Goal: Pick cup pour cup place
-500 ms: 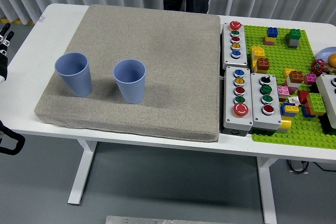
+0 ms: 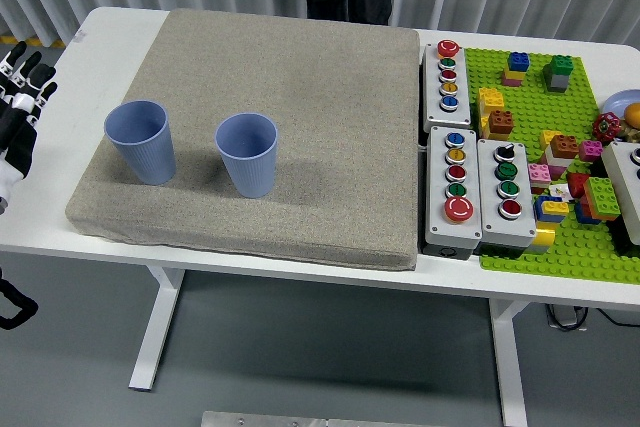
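Grey curtains back a white desk (image 2: pixel 250 257) with a beige mat (image 2: pixel 300 97). At the frame's left edge, the left hand (image 2: pixel 20 112) hovers with fingers spread, holding nothing. Two blue cups (image 2: pixel 140 140) (image 2: pixel 247 153) stand upright, apart, at the mat's lower left. No legible writing.

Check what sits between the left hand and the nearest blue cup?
Nothing. In the head view, only bare white table and grey mat lie between the left hand and left blue cup.

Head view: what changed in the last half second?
The left hand has come further into frame at the left edge, toward the left cup, fingers spread, holding nothing. The person at the far side shifted slightly. Both cups, the right one included, and the grey mat stayed put.
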You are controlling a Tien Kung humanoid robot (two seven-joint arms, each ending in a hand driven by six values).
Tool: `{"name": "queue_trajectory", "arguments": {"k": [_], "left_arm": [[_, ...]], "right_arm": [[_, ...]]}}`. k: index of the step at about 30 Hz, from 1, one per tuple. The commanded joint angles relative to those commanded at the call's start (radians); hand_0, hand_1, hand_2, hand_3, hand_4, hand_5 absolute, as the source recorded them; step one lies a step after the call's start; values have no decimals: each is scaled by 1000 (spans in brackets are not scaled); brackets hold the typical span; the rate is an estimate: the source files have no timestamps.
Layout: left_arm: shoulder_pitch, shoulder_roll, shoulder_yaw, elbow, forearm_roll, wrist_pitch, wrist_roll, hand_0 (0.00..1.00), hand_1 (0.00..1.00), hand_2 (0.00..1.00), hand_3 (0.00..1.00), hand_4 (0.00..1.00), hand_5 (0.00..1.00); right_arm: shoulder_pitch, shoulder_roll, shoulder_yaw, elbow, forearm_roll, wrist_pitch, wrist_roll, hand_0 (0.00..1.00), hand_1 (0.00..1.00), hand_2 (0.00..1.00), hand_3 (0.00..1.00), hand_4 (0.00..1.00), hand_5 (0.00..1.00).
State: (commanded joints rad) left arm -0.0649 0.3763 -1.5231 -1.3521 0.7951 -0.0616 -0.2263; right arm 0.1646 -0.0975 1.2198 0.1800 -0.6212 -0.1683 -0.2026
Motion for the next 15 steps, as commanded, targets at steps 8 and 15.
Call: {"name": "queue_trajectory", "arguments": {"k": [8,15], "left_arm": [[11,5,3,-3,66,-15,22,984,977,998,998,885,72],[28,4,13,-9,99,-17,31,989,981,998,998,889,80]], "right_arm": [[-1,0,-2,0,2,1,0,719,679,718,688,311,345],[-1,0,1,0,-3,2,-2,719,679,719,687,310,345]]}}
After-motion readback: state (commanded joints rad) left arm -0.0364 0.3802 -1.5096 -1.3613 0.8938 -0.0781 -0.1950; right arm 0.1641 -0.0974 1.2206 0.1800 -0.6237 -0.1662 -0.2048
